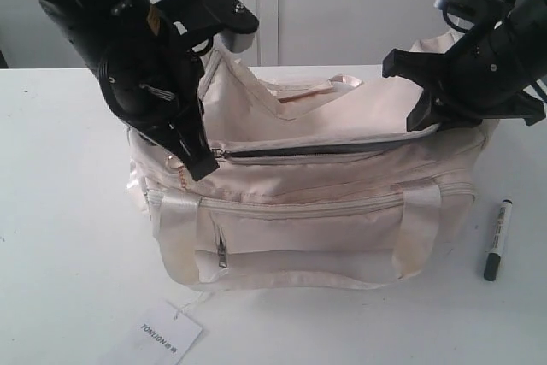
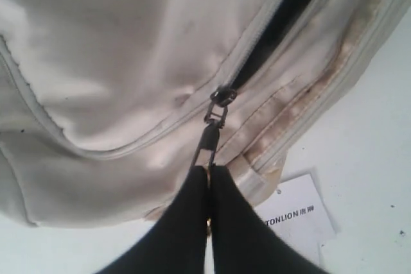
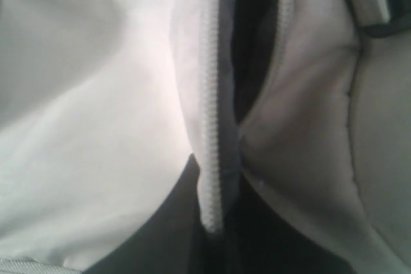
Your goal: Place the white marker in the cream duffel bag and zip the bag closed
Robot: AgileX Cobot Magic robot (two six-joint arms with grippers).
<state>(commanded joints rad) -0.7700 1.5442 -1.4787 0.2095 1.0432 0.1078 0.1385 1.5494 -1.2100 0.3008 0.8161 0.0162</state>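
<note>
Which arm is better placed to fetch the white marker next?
Right, probably. The white marker lies on the table by the right end of the cream duffel bag, near the right hand; the left hand is across it, pinching the zipper pull.

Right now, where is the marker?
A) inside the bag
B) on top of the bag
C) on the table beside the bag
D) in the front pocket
C: the marker lies flat on the table, off to the right of the bag and not touching it, while the bag's top zip is open.
</note>
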